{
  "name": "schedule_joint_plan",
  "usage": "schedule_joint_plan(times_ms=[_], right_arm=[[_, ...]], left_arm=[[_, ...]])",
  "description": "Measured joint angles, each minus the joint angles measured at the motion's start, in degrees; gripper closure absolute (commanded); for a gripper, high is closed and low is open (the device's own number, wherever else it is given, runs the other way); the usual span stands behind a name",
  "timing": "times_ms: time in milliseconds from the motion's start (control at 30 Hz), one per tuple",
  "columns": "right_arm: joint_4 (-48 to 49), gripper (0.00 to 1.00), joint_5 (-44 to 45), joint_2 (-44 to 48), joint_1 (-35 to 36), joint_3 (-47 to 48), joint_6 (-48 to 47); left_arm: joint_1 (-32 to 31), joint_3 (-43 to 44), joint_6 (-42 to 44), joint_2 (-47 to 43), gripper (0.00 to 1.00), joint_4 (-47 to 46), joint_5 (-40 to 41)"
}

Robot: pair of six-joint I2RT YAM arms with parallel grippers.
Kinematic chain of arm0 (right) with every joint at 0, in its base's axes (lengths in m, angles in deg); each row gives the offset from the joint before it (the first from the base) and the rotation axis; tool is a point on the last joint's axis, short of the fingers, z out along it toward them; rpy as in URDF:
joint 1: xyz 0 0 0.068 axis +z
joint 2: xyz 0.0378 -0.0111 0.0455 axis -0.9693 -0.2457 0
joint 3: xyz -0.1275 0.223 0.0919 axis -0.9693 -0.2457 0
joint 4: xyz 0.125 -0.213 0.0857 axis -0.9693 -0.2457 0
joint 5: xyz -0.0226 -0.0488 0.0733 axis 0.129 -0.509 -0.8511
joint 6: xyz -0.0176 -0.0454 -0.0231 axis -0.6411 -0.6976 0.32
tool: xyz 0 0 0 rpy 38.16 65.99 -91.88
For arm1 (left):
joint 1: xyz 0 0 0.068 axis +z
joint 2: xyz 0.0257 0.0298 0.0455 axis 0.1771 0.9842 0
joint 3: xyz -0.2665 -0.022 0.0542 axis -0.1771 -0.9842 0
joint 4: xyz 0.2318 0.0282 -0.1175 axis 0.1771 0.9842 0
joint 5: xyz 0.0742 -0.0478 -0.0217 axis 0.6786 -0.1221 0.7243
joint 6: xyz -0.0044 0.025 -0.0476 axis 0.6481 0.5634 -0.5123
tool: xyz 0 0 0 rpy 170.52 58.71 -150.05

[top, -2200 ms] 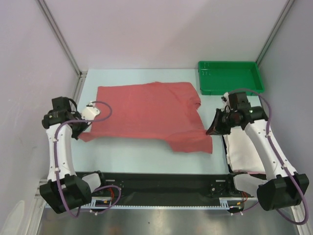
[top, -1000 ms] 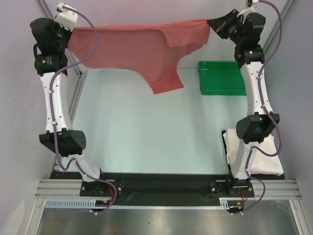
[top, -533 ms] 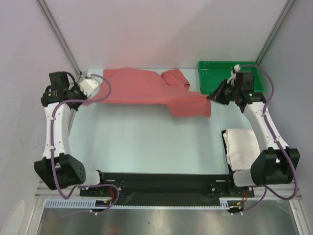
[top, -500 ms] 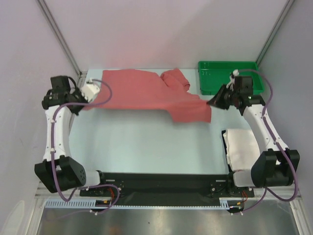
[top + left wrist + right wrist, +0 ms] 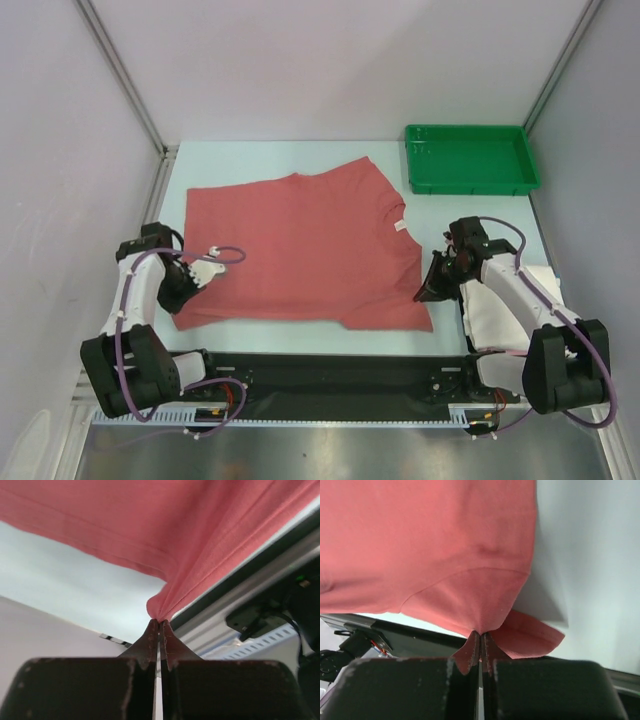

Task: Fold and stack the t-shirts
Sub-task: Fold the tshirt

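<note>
The salmon-red t-shirt (image 5: 300,250) lies spread on the pale table, its collar toward the right. My left gripper (image 5: 183,292) is shut on the shirt's near left corner; the left wrist view shows the cloth (image 5: 165,540) bunched at the closed fingertips. My right gripper (image 5: 425,293) is shut on the shirt's near right corner, and the right wrist view shows the cloth (image 5: 435,555) pinched there with a flap folded under. The white t-shirt (image 5: 505,310) lies folded at the near right, partly under my right arm.
A green plastic tray (image 5: 470,158) sits at the far right corner. Metal frame posts run up the back left and back right. A black rail (image 5: 320,375) runs along the table's near edge.
Both grippers have come toward the near edge and down with the red shirt. The shirt, bunched at the back before, now lies spread flat across the table.
</note>
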Motion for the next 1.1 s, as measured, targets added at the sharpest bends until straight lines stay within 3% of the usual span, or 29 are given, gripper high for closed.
schedule_joint_plan(times_ms=[133, 400, 567, 967, 1000, 1033, 1067, 1100], right_arm=[[2.4, 1.0, 0.1, -3.2, 0.1, 2.6, -0.1], [17.5, 1.0, -0.2, -24.3, 0.1, 17.3, -2.0], [21.8, 1.0, -0.8, -36.8, 0.1, 27.8, -4.9], [21.7, 0.98, -0.7, -47.1, 0.1, 39.5, -9.5], [21.4, 0.88, -0.5, -47.4, 0.1, 39.8, -9.7], [21.2, 0.75, -0.4, -47.6, 0.1, 40.0, -9.7], [20.8, 0.58, -0.2, -47.6, 0.1, 40.2, -9.9], [20.2, 0.48, 0.4, -47.6, 0.1, 40.5, -10.0]], left_arm=[[0.1, 0.9, -0.3, 1.2, 1.0, -5.5, 0.5], [0.2, 6.7, -3.5, 10.5, 1.0, -19.8, -1.9], [0.2, 6.7, -4.2, 16.2, 1.0, -24.3, -1.9], [-0.5, 9.0, -5.9, 20.7, 0.99, -29.5, -0.9], [-0.6, 9.1, -6.2, 21.0, 0.79, -29.7, -0.7], [-0.7, 9.1, -6.4, 21.4, 0.65, -30.1, -0.4], [-0.7, 9.1, -6.8, 21.7, 0.56, -30.5, 0.0], [-0.8, 9.2, -7.7, 22.0, 0.43, -31.0, 1.0]])
